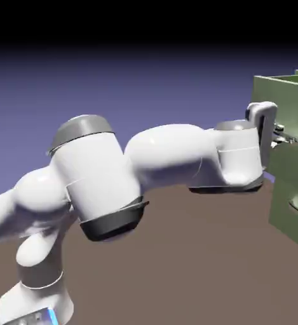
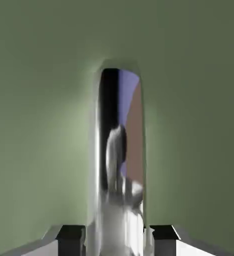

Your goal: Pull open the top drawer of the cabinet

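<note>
step: pull straight back, level, along the slide, no twist | gripper: my fingertips flank the handle, closed around it | drawer: top of cabinet, exterior view's right, already slightly out; sage front, shiny grey bar.

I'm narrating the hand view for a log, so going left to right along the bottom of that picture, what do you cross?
Sage-green drawer front → left fingertip → shiny grey handle, standing between the fingertips → right fingertip → more green drawer front.
</note>
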`<action>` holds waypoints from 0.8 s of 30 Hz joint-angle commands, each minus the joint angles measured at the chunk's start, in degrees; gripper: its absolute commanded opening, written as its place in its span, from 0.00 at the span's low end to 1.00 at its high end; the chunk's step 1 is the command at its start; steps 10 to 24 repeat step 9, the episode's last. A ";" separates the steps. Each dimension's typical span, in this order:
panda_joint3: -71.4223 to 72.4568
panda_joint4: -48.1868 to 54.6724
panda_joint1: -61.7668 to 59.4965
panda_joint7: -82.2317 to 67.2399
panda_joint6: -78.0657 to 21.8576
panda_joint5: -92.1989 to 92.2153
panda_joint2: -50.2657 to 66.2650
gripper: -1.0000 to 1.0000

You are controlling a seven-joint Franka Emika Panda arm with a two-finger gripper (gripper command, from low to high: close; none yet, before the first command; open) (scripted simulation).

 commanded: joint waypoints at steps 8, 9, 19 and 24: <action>7.52 -11.44 -12.37 1.74 -1.17 0.35 0.00 1.00; 8.82 -13.26 -14.44 1.74 -1.23 0.54 -0.36 1.00; 8.82 -13.26 -14.44 1.74 -1.23 0.54 -0.36 1.00; 8.82 -13.26 -14.44 1.74 -1.23 0.54 -0.36 1.00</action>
